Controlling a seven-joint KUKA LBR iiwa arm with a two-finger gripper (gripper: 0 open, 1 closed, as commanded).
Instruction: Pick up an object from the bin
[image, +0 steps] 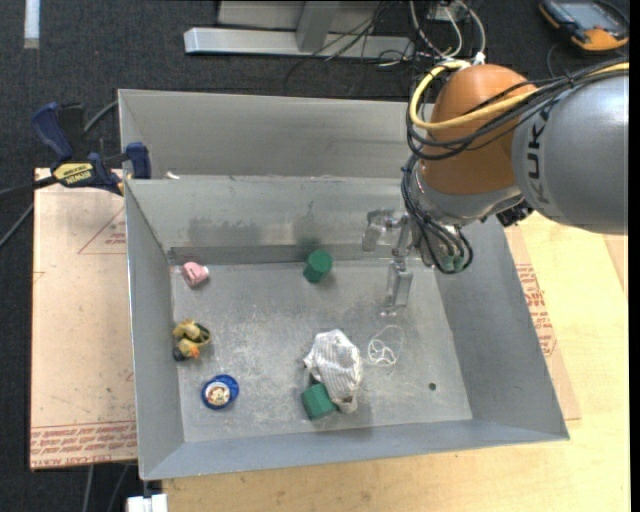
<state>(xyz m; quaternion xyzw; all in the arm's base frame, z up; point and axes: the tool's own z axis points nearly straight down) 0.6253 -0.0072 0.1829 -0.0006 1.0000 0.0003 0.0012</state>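
My gripper (394, 300) hangs in the right half of the bin, above the floor and holding nothing that I can see. Just below it lies a small clear, glassy loop-shaped thing (383, 350). Left of that sits a crumpled white cloth (335, 362), with a green block (318, 402) tucked against its lower edge. A green cylinder (318, 265) stands near the back wall, to the gripper's left.
Along the left side lie a small pink thing (194, 273), a yellow and dark toy figure (190, 340) and a blue round cap (219, 391). The orange-covered arm reaches in over the right rim. Bare floor lies between the left and right groups.
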